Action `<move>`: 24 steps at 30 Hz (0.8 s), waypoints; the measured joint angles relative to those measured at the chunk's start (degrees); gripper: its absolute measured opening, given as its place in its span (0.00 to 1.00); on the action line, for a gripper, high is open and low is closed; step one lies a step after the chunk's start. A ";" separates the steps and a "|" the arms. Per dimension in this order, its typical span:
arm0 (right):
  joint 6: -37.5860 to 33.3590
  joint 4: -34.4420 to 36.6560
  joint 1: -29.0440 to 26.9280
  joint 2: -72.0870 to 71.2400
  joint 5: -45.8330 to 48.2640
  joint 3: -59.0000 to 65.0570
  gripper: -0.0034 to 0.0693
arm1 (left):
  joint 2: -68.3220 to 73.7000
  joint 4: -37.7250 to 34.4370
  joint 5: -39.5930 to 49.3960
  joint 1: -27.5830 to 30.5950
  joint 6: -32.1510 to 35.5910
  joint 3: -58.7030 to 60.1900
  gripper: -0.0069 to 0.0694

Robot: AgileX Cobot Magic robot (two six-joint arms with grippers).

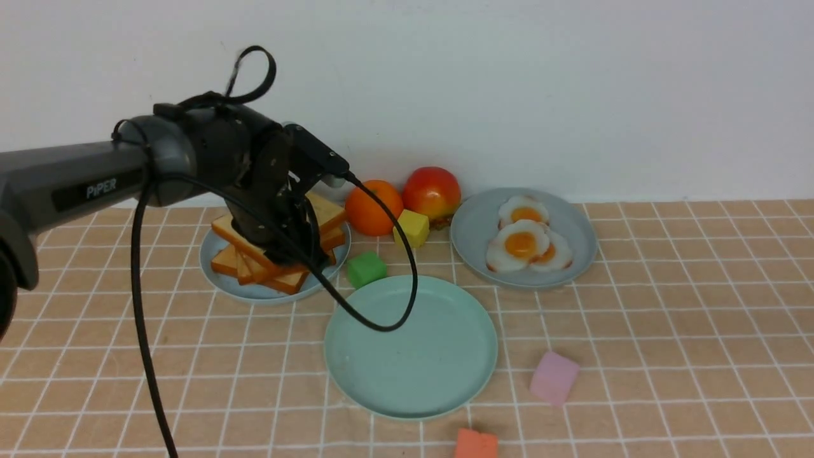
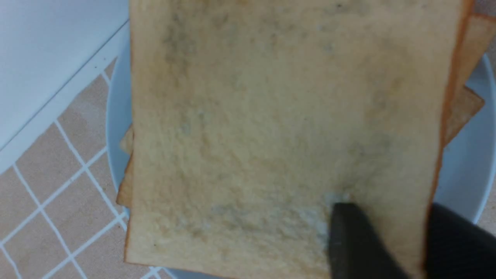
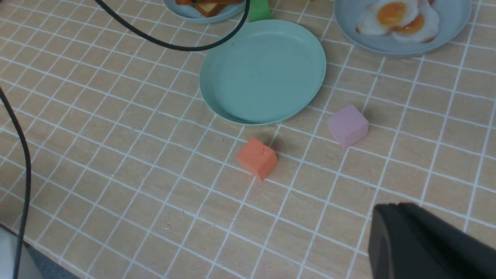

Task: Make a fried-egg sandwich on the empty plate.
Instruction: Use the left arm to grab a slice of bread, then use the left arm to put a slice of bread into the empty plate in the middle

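Nearest the robot, well to the near side of the plate (image 1: 439, 369), the right gripper (image 3: 407, 232) shows only as a dark block in its own wrist view. Its jaws are pressed together and nothing shows in them.

Just off the plate's near rim sits an orange cube (image 1: 475, 443). A pink cube (image 1: 554, 378) lies near the plate's right edge, apart from it. The mint-green plate itself rests flat on the checked cloth (image 1: 668, 318), with a loop of black cable (image 1: 381, 327) hanging over its far left part.

At the plate's far left rim, just beside it, is a green cube (image 1: 365, 268). Farther left of that stands a grey-blue dish (image 1: 254, 292) with the toast stack (image 1: 280, 273) on it, the slices fanned out unevenly. The left gripper (image 2: 387, 224) is down on this stack, pinching the top slice (image 2: 271, 116). One finger (image 2: 348, 240) presses a pale dent into the slice's face, the other sits past its crust edge, and the slice's rim runs between them.

Beyond the plate's far right rim, close to it but not touching, a second grey-blue dish (image 1: 470, 222) carries three overlapping fried eggs (image 1: 521, 245).

Behind the plate, between the two dishes, are a yellow cube (image 1: 412, 228), then an orange (image 1: 372, 207) and an apple (image 1: 432, 191) side by side near the white wall (image 1: 572, 76).
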 joint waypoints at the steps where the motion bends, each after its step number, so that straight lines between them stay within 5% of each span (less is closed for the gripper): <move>1: 0.00 0.14 0.00 0.00 0.00 0.00 0.08 | -0.05 0.00 0.06 0.00 -0.16 -0.01 0.28; 12: -0.13 0.14 0.00 0.00 0.00 0.00 0.09 | -9.62 -6.54 4.96 -0.95 -0.70 0.31 0.22; 17: -0.13 0.14 0.00 0.00 0.52 0.00 0.09 | -19.52 -11.74 4.87 -10.97 5.63 9.97 0.22; 24: -0.13 0.14 0.00 0.00 1.25 0.00 0.09 | -17.64 -9.25 -4.14 -20.10 7.40 19.56 0.20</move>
